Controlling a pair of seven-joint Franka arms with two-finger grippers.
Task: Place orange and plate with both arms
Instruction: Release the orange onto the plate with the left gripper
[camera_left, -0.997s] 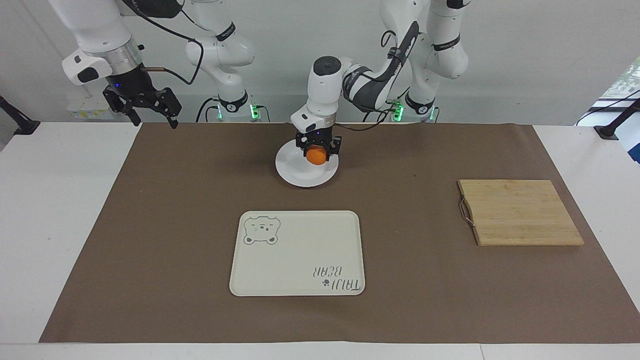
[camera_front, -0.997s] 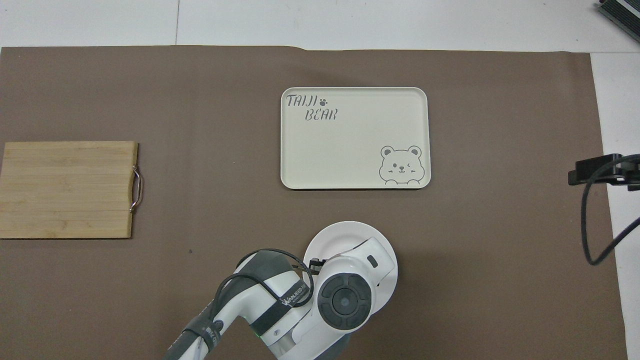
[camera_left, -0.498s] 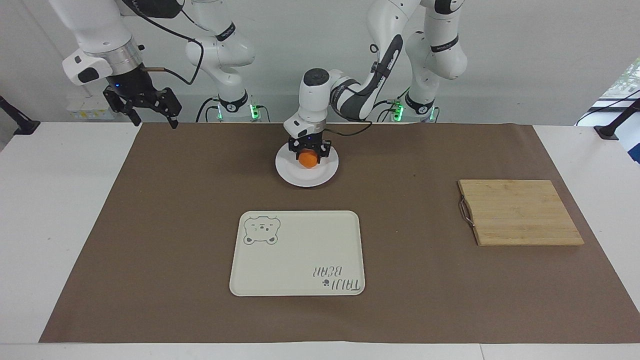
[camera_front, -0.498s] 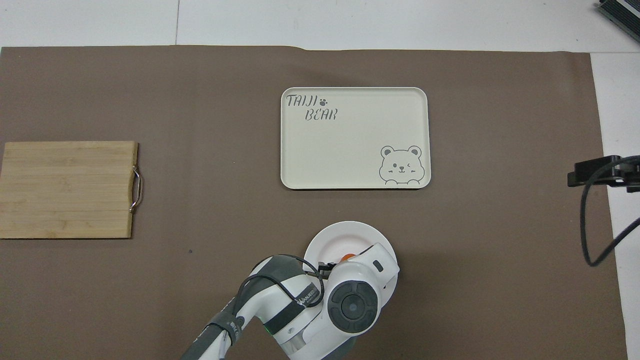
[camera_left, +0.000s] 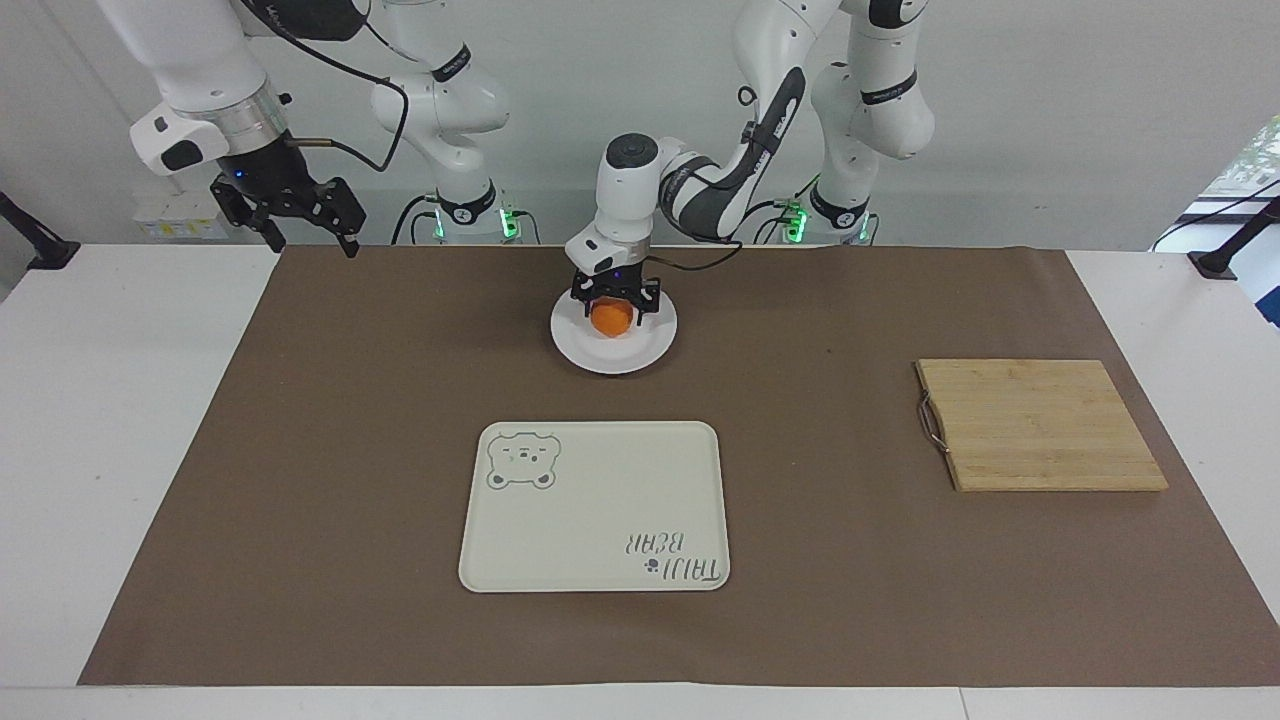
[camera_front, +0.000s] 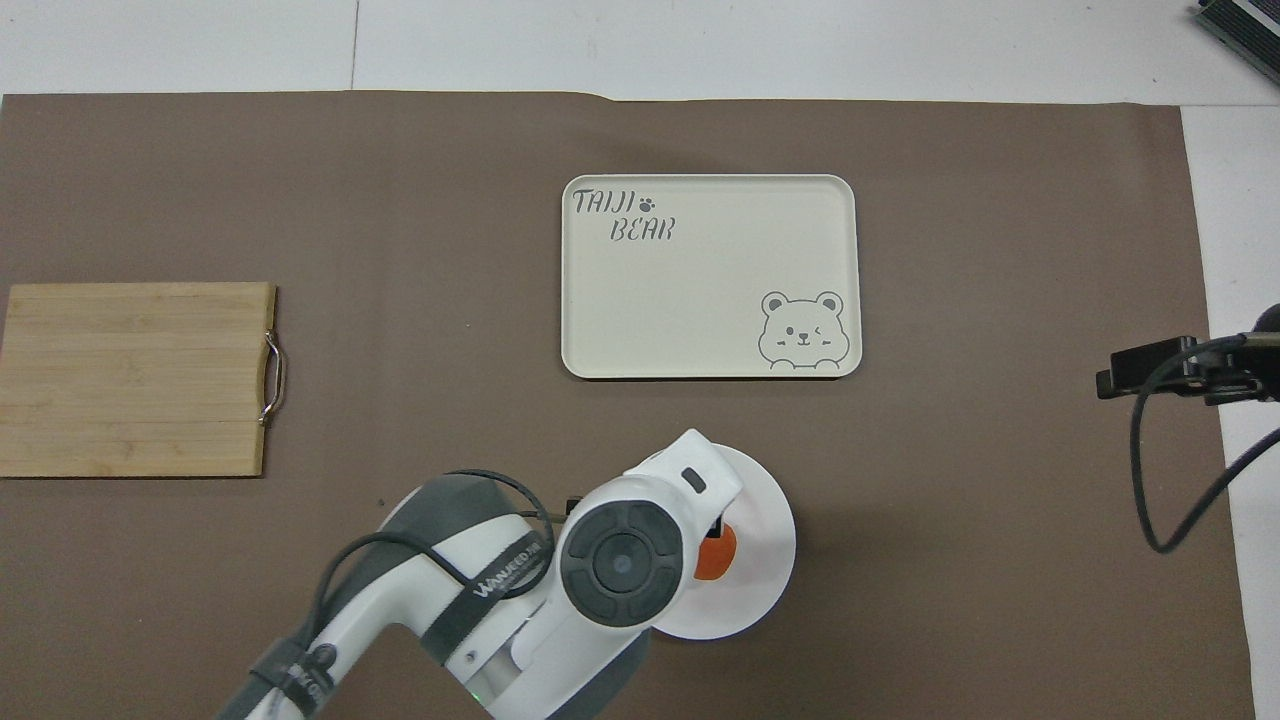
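The orange (camera_left: 610, 317) rests on the white plate (camera_left: 640, 352), at the robots' end of the brown mat. My left gripper (camera_left: 613, 301) hangs straight down over the plate, open, with one finger on each side of the orange. In the overhead view the left arm's wrist covers about half of the plate (camera_front: 762, 580), and only a slice of the orange (camera_front: 718, 556) shows beside it. My right gripper (camera_left: 305, 222) waits open in the air over the mat's corner at the right arm's end, with nothing in it.
A cream rectangular tray (camera_left: 590, 510) with a bear drawing lies farther from the robots than the plate. A bamboo cutting board (camera_left: 1040, 425) with a metal handle lies toward the left arm's end. A brown mat (camera_left: 320, 450) covers the table.
My left gripper let go of the orange on the plate and rose a little. Its wrist swung toward the left arm's end. The right gripper shifted only slightly.
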